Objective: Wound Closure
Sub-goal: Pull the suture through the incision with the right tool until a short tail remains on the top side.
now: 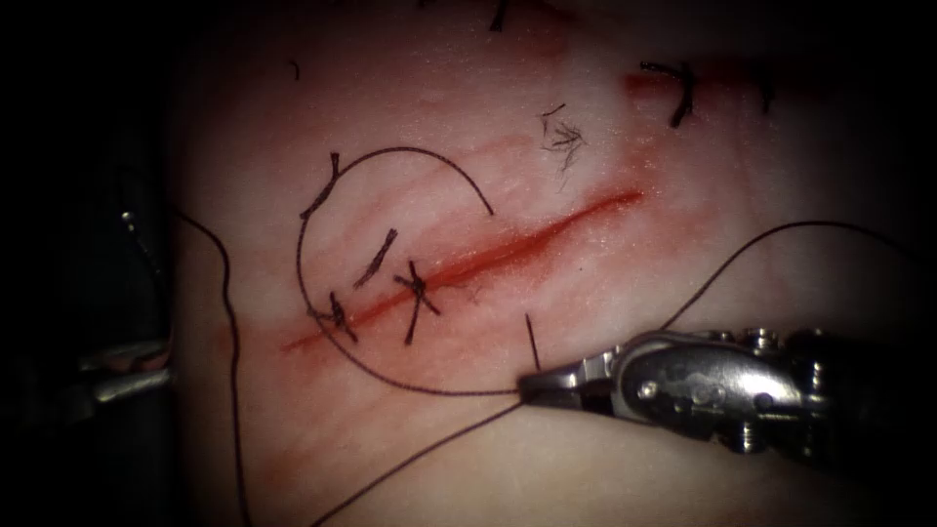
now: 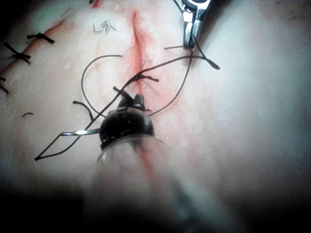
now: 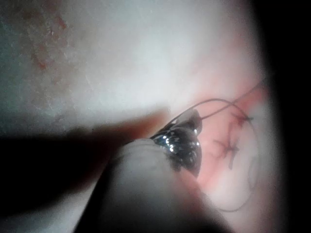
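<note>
**Q:** Holding what, the steel right needle driver (image 1: 535,385)?

**A:** Its jaws pinch the thin dark thread (image 1: 429,392), right of the cut.

**Q:** And the left tool (image 1: 132,376)?

**A:** Its grip cannot be told. A bright sliver (image 2: 80,132) beside it may be the curved needle, apparently outside the pale tissue (image 1: 605,293).

**Q:** Handling?

**A:** The thread looks limp, light and slippery, so it is probably best grasped near the knotted dark stitches (image 1: 418,293) on the straight red cut (image 1: 508,244).
</note>
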